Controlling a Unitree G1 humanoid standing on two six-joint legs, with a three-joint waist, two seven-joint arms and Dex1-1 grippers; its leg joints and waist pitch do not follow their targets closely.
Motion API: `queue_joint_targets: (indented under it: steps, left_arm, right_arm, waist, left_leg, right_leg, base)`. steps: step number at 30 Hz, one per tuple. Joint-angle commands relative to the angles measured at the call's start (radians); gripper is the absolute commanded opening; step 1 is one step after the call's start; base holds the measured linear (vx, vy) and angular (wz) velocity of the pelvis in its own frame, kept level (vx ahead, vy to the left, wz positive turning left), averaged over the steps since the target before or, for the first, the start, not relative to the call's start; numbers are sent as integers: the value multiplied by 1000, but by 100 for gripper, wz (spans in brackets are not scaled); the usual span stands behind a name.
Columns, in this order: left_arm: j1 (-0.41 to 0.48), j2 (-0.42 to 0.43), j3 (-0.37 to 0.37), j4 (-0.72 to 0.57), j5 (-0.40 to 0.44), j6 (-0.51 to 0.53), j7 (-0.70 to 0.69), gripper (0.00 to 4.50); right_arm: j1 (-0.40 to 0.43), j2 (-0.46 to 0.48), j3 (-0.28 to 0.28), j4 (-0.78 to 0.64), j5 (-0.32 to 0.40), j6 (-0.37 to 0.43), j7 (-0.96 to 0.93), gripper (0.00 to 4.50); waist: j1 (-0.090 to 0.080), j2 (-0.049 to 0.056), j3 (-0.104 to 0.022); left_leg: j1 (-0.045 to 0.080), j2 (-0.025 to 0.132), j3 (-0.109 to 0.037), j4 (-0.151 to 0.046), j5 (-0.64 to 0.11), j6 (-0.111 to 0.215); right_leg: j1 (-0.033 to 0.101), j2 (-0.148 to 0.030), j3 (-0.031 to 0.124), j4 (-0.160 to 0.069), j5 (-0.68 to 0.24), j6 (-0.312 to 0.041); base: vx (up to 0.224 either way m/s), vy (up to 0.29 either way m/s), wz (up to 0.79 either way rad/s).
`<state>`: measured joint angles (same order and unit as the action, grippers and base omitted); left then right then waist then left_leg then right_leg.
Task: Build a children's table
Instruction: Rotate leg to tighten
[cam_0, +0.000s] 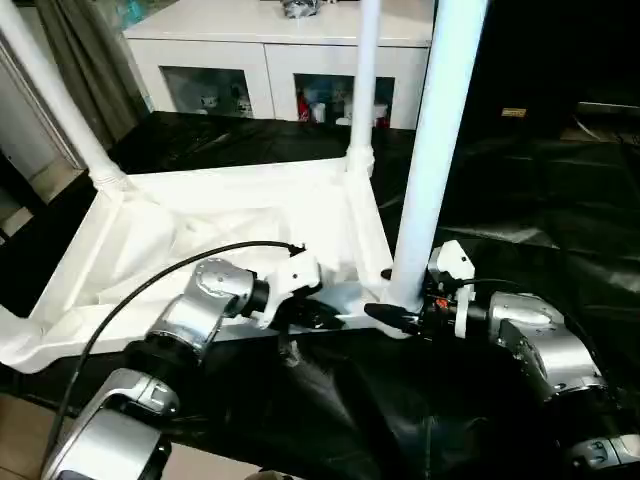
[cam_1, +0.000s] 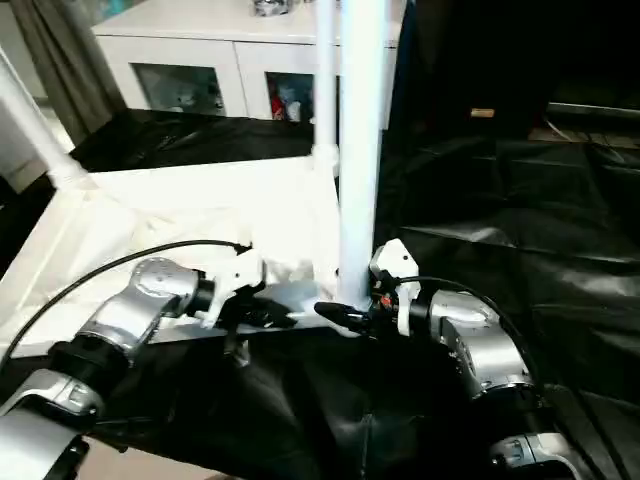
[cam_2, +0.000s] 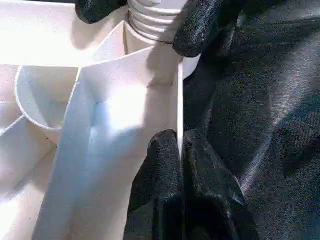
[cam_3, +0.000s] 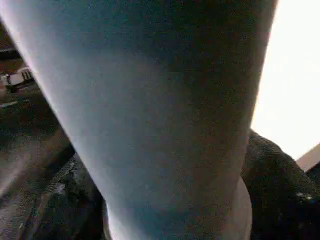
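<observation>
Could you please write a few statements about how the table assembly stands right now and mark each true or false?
1. The tabletop lies underside up on black sheeting. True.
2. The left gripper pinches the tabletop's thin edge wall. True.
3. The right gripper sits high up on the near leg. False: its fingers are around the leg's base, at the corner socket.
4. All legs lie flat beside the tabletop. False: three legs stand upright in view.
</observation>
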<state>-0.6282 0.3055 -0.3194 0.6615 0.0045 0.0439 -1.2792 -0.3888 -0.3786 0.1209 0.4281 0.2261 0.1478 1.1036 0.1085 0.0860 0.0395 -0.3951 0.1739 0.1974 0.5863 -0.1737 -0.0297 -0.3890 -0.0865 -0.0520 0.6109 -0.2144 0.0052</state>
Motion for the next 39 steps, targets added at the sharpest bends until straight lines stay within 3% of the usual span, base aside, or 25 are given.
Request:
queue_joint_targets:
  steps: [1,4,7,10,11,13,14,16,17,18,20,21,23,27,31,32,34,36,37,38,39]
  left_arm:
    - [3,7,3,-30,-21,5,-30,0]
    - [6,6,7,-34,-18,8,-20,0]
    - [-9,-32,35,4,-1,-3,100,0]
    - [-55,-73,62,75,30,7,265,0]
    - [-72,-86,69,99,35,7,309,0]
    - [-82,-96,74,114,37,6,337,0]
    - [-113,-132,87,153,45,6,428,0]
    - [-140,-170,95,186,50,19,501,0]
    - [-151,-188,96,202,54,21,532,0]
    - [-161,-203,99,218,56,20,556,0]
    - [-178,-237,102,248,56,11,584,0]
    - [-179,-239,101,249,57,10,584,0]
    - [-178,-248,84,257,59,-13,555,0]
    - [-165,-236,68,245,60,-41,493,0]
    - [-137,-196,50,217,47,-69,370,0]
    - [-137,-196,50,217,47,-69,370,0]
    - [-125,-175,42,202,45,-85,327,0]
    - [-91,-126,33,150,18,-94,211,0]
    - [-76,-104,28,122,7,-89,162,0]
    - [-67,-90,23,104,1,-86,133,0]
    - [-65,-88,22,102,0,-86,129,0]
  right_arm:
    - [6,-6,13,-26,4,14,15,311]
    - [12,0,18,-33,2,22,19,286]
    - [19,44,-2,-8,-23,30,-99,281]
    - [-6,103,-46,81,-63,9,-298,279]
    - [-15,121,-60,108,-68,3,-353,279]
    - [-21,133,-69,124,-70,1,-388,279]
    - [-42,181,-100,184,-75,-9,-515,279]
    - [-64,228,-122,231,-83,-16,-630,279]
    - [-75,251,-128,248,-84,-19,-667,279]
    - [-87,271,-130,264,-92,-30,-695,279]
    - [-116,311,-119,293,-107,-64,-720,279]
    - [-117,314,-118,294,-107,-67,-717,314]
    - [-127,322,-118,284,-89,-79,-671,334]
    - [-118,297,-105,248,-78,-77,-602,380]
    - [-83,215,-59,185,-83,-87,-444,380]
    - [-83,215,-59,185,-83,-87,-444,380]
    - [-70,184,-49,160,-79,-90,-393,380]
    - [-41,109,-36,94,-49,-79,-254,380]
    - [-32,86,-35,74,-33,-70,-204,380]
    - [-27,73,-36,63,-24,-65,-176,380]
    - [-27,72,-35,62,-23,-64,-171,380]
  waist:
    - [1,-17,-61]
    - [3,-18,-62]
    - [1,-19,-61]
    - [-2,-20,-57]
    - [-6,-19,-56]
    - [-8,-22,-55]
    - [-9,-17,-55]
    - [-17,-18,-56]
    - [-18,-8,-55]
    - [-20,-12,-56]
    - [-23,-6,-57]
    - [-23,-10,-57]
    - [-19,-5,-59]
    - [-21,-5,-59]
    - [-19,-7,-61]
    - [-20,-4,-61]
    - [-18,-12,-60]
    - [-13,-9,-61]
    - [-12,-20,-62]
    - [-9,-10,-63]
    - [-10,-9,-64]
  left_leg:
    - [22,64,-28,-64,-179,87]
    - [21,62,-27,-62,-163,94]
    - [22,62,-27,-62,-165,91]
    - [25,60,-28,-67,-204,62]
    - [30,58,-31,-72,-233,31]
    - [28,57,-30,-73,-237,28]
    - [27,58,-31,-74,-241,29]
    - [29,55,-32,-75,-246,15]
    - [29,55,-33,-75,-250,14]
    - [29,54,-31,-75,-251,16]
    - [24,51,-32,-73,-239,23]
    - [24,50,-31,-72,-240,28]
    - [23,51,-32,-70,-223,51]
    - [21,54,-32,-70,-223,71]
    - [18,53,-30,-64,-203,88]
    - [18,55,-29,-63,-191,98]
    - [19,57,-28,-63,-192,101]
    - [17,59,-28,-60,-175,112]
    - [17,59,-27,-59,-168,119]
    - [15,62,-28,-58,-153,136]
    - [16,63,-28,-57,-154,137]
  right_leg:
    - [37,-70,36,-66,-78,-265]
    - [38,-70,36,-65,-57,-266]
    - [35,-70,36,-67,-68,-265]
    - [32,-72,37,-75,-145,-253]
    - [31,-71,37,-80,-197,-239]
    - [34,-72,38,-82,-201,-231]
    - [31,-74,39,-82,-201,-230]
    - [33,-73,37,-84,-203,-226]
    - [32,-75,38,-84,-203,-225]
    - [32,-73,38,-85,-194,-223]
    - [36,-74,36,-83,-156,-228]
    - [38,-73,35,-85,-156,-225]
    - [41,-74,35,-82,-127,-227]
    - [43,-73,32,-80,-104,-234]
    - [49,-71,30,-77,-84,-239]
    - [45,-73,30,-75,-67,-249]
    - [45,-73,29,-77,-83,-253]
    - [47,-72,28,-73,-73,-255]
    - [47,-71,28,-73,-60,-256]
    - [45,-73,27,-67,-39,-266]
    - [42,-72,26,-65,-35,-270]
  base:
    - [0,0,0]
    - [0,0,0]
    - [0,0,0]
    - [0,0,0]
    - [0,0,0]
    - [0,0,0]
    - [0,0,0]
    - [0,0,0]
    - [0,0,0]
    - [0,0,0]
    - [0,0,0]
    - [0,0,0]
    - [0,0,0]
    - [0,0,0]
    - [0,0,0]
    - [0,0,0]
    - [0,0,0]
    - [0,0,0]
    - [0,0,0]
    - [0,0,0]
    - [0,0,0]
